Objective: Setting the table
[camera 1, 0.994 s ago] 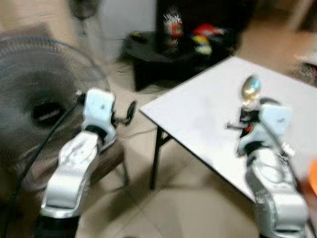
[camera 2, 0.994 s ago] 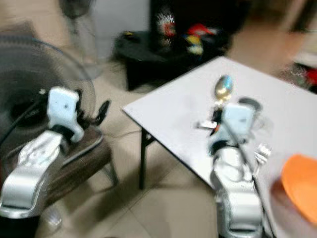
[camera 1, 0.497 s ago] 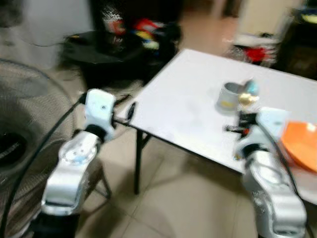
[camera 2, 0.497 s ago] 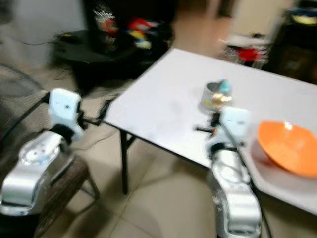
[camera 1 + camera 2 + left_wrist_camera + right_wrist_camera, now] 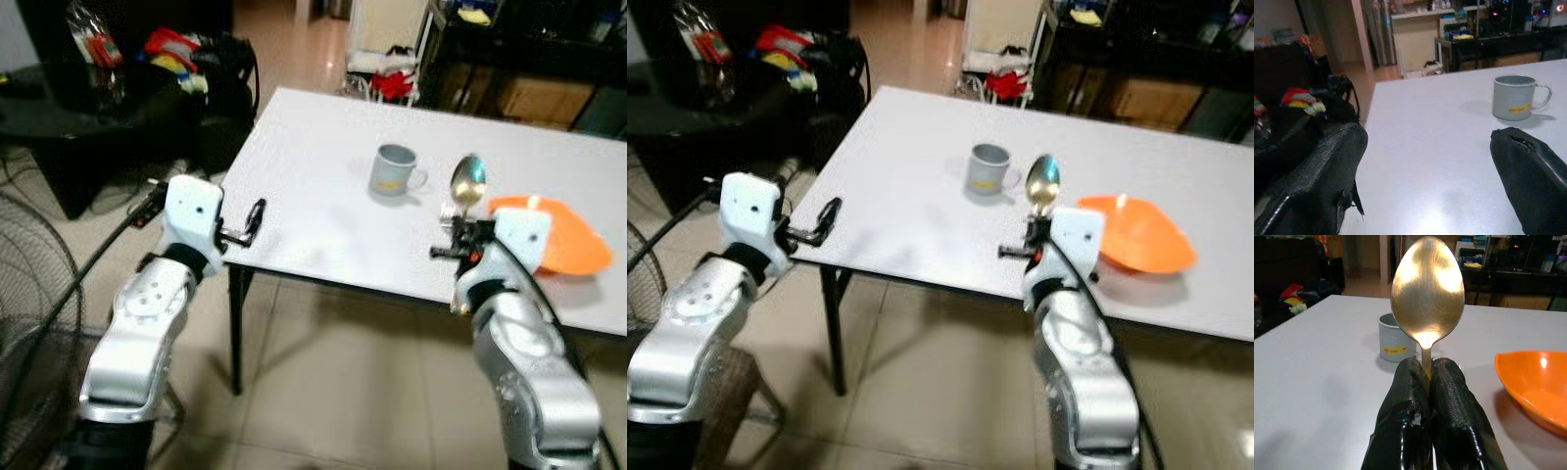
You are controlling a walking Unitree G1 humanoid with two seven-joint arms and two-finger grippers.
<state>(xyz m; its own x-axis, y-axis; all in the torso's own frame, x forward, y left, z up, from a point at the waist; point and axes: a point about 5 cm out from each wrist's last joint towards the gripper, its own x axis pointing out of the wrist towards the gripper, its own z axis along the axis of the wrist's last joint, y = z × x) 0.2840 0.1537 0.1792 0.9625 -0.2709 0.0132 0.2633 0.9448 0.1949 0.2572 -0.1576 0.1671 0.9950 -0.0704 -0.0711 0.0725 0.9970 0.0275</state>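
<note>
A white table [image 5: 323, 166] stands before me. On it sit a grey metal mug [image 5: 394, 170] with a yellow label and an orange bowl [image 5: 549, 234] at the right. My right gripper [image 5: 1426, 382] is shut on the handle of a golden spoon [image 5: 1426, 289], which stands upright above the table's near edge, between mug and bowl. My left gripper [image 5: 255, 215] is open and holds nothing; it hovers at the table's near left corner, with the mug [image 5: 1513, 97] ahead of it.
A black low table [image 5: 88, 108] with colourful clutter stands at the left, a fan grille [image 5: 29, 323] at the lower left. Dark shelving [image 5: 529, 59] and a white cart [image 5: 387, 39] lie beyond the table. Tiled floor [image 5: 333, 382] lies under the near edge.
The whole view has swung: the table now lies square in front, and the mug and bowl sit more centrally in view. The spoon stays upright in my right gripper.
</note>
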